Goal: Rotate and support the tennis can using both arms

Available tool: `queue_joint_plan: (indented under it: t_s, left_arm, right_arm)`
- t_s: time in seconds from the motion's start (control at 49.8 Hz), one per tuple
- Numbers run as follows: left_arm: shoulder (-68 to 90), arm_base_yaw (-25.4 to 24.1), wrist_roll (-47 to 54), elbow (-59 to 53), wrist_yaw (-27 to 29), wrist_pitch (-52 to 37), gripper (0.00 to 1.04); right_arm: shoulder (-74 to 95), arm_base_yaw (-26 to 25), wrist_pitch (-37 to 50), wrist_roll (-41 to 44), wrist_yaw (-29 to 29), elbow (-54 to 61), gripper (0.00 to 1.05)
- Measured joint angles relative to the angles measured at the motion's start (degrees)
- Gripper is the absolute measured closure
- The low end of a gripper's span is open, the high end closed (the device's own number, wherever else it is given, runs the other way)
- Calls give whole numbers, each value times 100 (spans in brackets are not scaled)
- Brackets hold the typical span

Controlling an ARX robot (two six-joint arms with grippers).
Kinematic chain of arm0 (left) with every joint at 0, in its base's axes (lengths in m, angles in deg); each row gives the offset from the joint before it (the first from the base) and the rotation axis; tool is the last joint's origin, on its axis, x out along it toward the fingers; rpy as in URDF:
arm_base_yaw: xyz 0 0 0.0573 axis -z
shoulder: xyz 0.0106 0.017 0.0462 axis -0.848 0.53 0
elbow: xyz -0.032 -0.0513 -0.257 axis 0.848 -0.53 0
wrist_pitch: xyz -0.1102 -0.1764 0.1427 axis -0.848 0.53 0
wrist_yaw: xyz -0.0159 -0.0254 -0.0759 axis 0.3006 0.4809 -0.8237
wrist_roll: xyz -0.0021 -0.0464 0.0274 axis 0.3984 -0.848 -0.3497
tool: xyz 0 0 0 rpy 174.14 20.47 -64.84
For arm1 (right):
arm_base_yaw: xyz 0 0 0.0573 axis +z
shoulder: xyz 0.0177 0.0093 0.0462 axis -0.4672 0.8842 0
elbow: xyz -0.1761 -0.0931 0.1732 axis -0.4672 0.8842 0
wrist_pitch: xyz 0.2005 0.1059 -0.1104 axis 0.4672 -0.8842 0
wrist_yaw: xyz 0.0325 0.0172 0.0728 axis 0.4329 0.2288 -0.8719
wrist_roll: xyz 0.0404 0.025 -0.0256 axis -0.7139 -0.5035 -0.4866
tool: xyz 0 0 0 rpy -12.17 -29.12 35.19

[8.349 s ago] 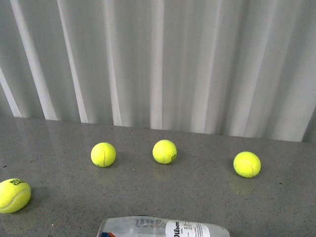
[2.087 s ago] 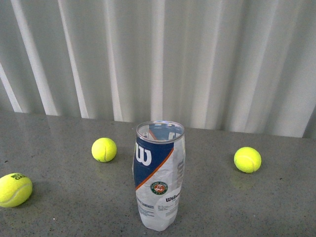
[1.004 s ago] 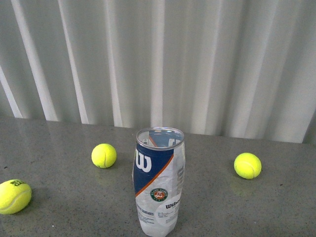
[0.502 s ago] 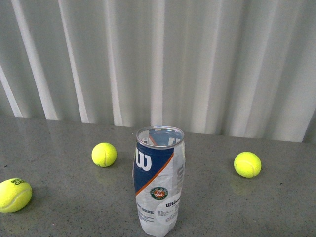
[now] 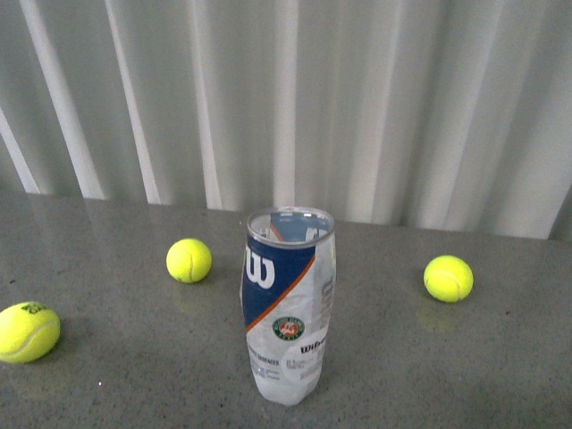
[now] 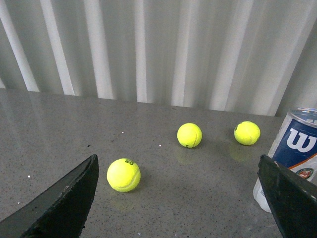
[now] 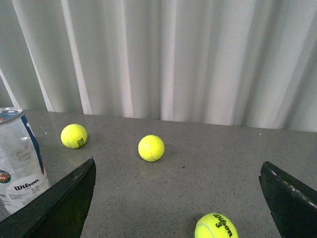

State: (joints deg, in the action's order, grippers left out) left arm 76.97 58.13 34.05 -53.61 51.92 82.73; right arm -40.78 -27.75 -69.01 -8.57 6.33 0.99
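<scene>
At the near middle of the grey table [image 5: 107,375], the tennis can [image 5: 288,308] stood upright, open mouth up, its navy label facing me and its clear lower part crumpled. Neither of my arms touched it. My left gripper [image 6: 181,198] had its fingers [image 6: 62,201] spread wide, with the can just inside one fingertip's edge in that wrist view and nothing held between them. My right gripper [image 7: 178,198] was likewise spread, holding nothing. One tennis ball [image 5: 189,260] lay to the can's left, another [image 5: 29,332] further left and nearer, and a third [image 5: 448,278] to its right. Pale curtains [image 5: 357,98] hung behind.
</scene>
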Motion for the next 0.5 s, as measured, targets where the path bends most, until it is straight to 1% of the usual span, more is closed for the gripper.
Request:
queue_joint_plan:
  t_s: [0.502]
  left_arm:
    - [0, 0, 0, 0, 0, 0, 7]
  right_arm:
    - [0, 0, 0, 0, 0, 0, 7]
